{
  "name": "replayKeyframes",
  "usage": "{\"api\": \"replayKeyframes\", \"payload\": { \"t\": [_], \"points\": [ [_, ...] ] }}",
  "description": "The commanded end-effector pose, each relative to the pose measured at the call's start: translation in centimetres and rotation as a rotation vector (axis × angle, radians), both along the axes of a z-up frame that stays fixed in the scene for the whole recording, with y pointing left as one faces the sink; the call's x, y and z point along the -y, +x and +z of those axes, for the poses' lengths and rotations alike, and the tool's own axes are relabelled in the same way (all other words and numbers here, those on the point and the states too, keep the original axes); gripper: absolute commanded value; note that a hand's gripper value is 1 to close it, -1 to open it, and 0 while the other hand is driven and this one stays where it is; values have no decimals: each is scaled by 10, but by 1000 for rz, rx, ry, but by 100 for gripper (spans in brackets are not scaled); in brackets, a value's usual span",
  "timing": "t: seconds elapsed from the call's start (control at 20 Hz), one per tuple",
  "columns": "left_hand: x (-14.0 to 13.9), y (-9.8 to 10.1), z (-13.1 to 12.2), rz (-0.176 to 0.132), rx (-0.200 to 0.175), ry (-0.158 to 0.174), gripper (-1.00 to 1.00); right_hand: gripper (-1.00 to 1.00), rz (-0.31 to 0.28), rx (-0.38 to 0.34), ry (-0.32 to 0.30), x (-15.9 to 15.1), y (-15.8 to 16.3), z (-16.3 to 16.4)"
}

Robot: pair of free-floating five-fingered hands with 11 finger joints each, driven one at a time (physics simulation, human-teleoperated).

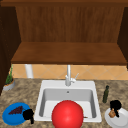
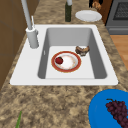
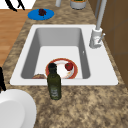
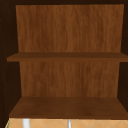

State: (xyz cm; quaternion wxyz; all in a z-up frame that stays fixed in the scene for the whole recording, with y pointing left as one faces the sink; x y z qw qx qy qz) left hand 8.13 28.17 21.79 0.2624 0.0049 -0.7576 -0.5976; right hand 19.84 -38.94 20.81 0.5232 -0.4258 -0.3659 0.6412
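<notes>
The right robot hand, fingers curled around a small brown thing, hangs over the white plate at the desk's right edge, and should lower gently to keep it centred.

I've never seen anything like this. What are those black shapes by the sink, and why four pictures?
It is a simulated kitchen seen from the front, from each side and towards the cabinet above the sink. The black shapes are the robot: two floating hands. The left hand hovers by a blue plate of grapes. The right hand holds a small brown item, which I cannot identify, over a white plate. In the sink lies a red-rimmed plate. A dark bottle stands on the counter.
</notes>
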Motion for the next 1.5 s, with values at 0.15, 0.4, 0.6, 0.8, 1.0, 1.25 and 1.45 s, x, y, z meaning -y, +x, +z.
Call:
{"api": "replayKeyframes", "payload": {
  "t": [0.15, 0.4, 0.6, 0.8, 1.0, 1.25, 1.45],
  "points": [
    [0, 0, 0, 0, 0, 0, 0, 100, -34, -1, 13, -36, -5, 47],
    [0, 0, 0, 0, 0, 0, 0, 100, -31, -3, 11, -64, -8, 81],
    [0, 0, 0, 0, 0, 0, 0, 100, -33, -4, 12, -86, -11, 109],
    [0, 0, 0, 0, 0, 0, 0, 100, -37, -7, 21, -106, -15, 134],
    [0, 0, 0, 0, 0, 0, 0, 100, -42, -27, 52, -123, -19, 152],
    [0, 0, 0, 0, 0, 0, 0, 100, -30, -52, 72, -144, -19, 173],
    [0, 0, 0, 0, 0, 0, 0, 100, -45, -65, 82, -154, -22, 193]
  ]
}}
